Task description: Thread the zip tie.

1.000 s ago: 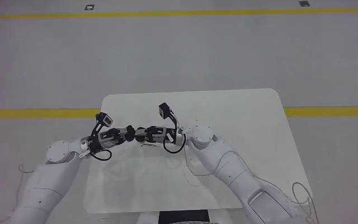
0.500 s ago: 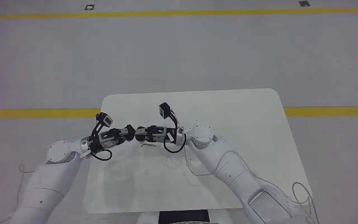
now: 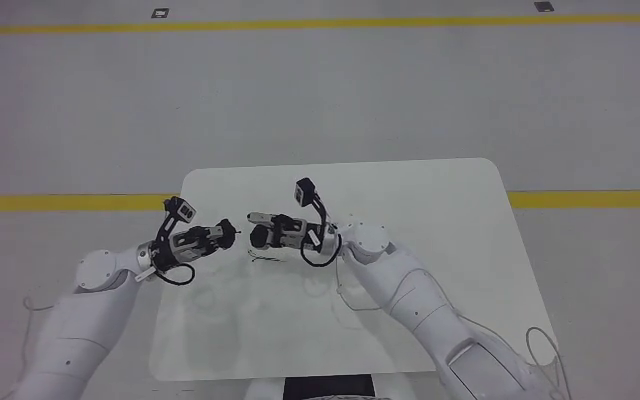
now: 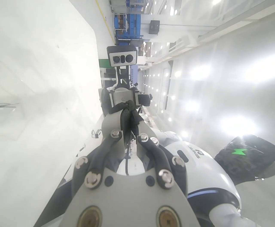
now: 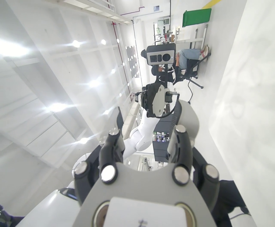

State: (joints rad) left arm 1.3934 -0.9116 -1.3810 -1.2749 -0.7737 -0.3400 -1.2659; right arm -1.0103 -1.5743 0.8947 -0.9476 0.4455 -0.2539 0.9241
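The two pincers, which met tip to tip half a second ago, have drawn apart and now face each other across a small gap above the counter (image 3: 440, 200). The left pincer (image 3: 230, 231) has pulled back toward its own side. The right pincer (image 3: 255, 233) has also backed off, and its wrist camera has shifted with it.

The left pincer is clenched: in its wrist view the two dark fingers (image 4: 128, 111) lie pressed together, and from above a zip tie's thin dark tip shows sticking out of them. The right pincer is released, its black finger and grey-padded finger (image 5: 187, 116) standing well apart.

Other zip ties lie flat on the one white counter. They show as thin dark strands too fine to count, just beside the right pincer on the robot's side, in the same spot as before and touched by neither pincer.

Two yellow lines cross the floor, one far off (image 3: 300, 24) and one level with the counter (image 3: 90, 202). One green bin (image 5: 196, 16) stands in the room behind.
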